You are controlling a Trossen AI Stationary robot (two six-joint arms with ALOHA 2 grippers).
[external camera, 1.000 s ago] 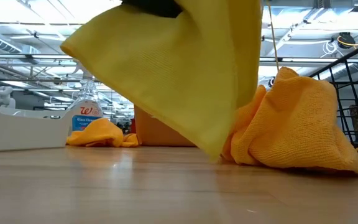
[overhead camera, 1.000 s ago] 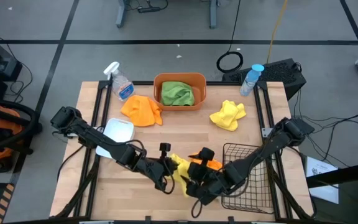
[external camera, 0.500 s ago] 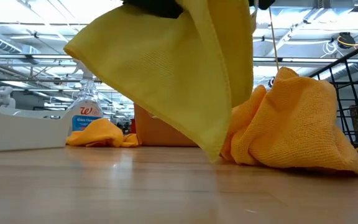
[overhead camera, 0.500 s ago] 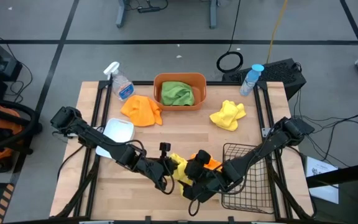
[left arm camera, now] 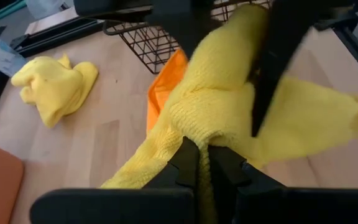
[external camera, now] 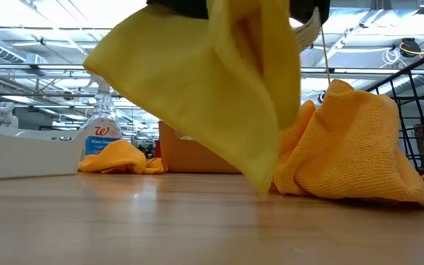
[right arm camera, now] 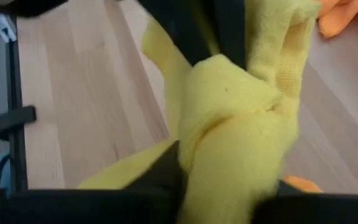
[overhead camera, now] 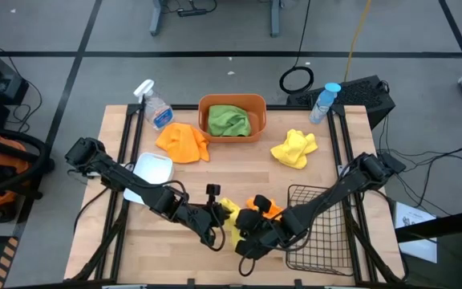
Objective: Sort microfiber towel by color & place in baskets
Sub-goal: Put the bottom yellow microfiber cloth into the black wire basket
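Observation:
A yellow towel (external camera: 197, 81) hangs between my two grippers near the table's front middle. My left gripper (overhead camera: 220, 217) and my right gripper (overhead camera: 245, 228) are both shut on it, close together. An orange towel (external camera: 352, 143) lies heaped on the table just behind them, next to the black wire basket (overhead camera: 321, 233). A second yellow towel (overhead camera: 293, 149) and a second orange towel (overhead camera: 182, 142) lie farther back. The orange tub (overhead camera: 233, 103) holds a green towel (overhead camera: 228, 120). The white bin (overhead camera: 152, 169) stands at the left. My left gripper pinches a gathered fold of the yellow towel (left arm camera: 194, 127) between its two fingers, coming from the table's left. The cloth spreads away from the fingers and hangs below them. My right gripper pinches a bunched part of the same towel (right arm camera: 229, 93) between its fingers, coming from the table's right; how many layers, I cannot tell. The towel's lowest corner (external camera: 262, 182) hangs close to the table top.
A spray bottle and a blue-capped bottle stand at the far corners. The wire basket sits at the front right, right beside my right arm. Bare wood lies between the white bin and the far yellow towel.
My right gripper has moved a little down and has shut on the yellow towel. The towel's right part, which hung flat before, is now gathered into folds. The left gripper has kept its hold.

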